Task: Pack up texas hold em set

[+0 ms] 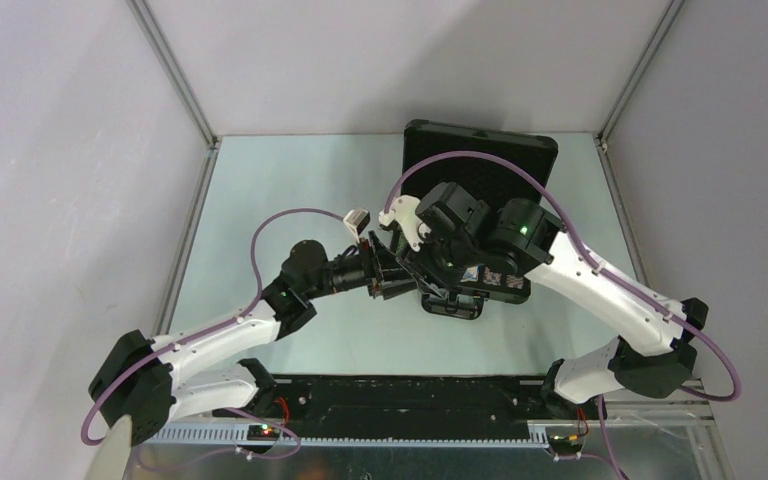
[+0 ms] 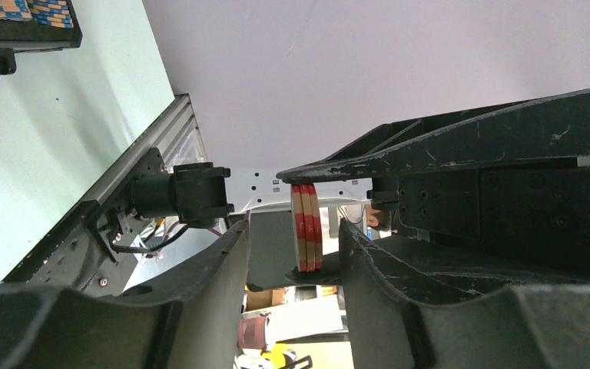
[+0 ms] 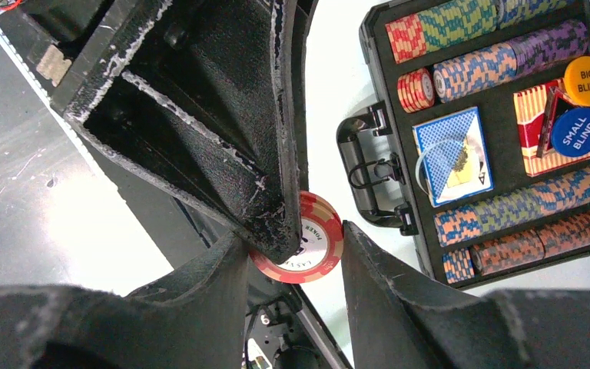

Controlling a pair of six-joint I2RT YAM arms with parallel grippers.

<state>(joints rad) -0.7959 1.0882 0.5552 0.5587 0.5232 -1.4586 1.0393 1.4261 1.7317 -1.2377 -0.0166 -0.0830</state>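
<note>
Just off the handle side of the open black case (image 3: 384, 77), in the air above the table (image 1: 280, 180): three stacked red-white chips (image 3: 319, 250). Pinched rim to rim by the right gripper (image 3: 295, 254), jaws clamped on that stack. Straddled face to face by the left gripper (image 2: 296, 246), jaws apart, a gap either side of the stack. Inside the case: multicoloured chip rows (image 3: 507, 204), a blue card deck (image 3: 453, 157), a red-white card box (image 3: 534, 127), a SMALL BLIND button (image 3: 576, 132) overlapping that box, a BIG BLIND button (image 3: 585, 81) just beside. At the case's far edge, standing open: the lid (image 1: 480, 150).
</note>
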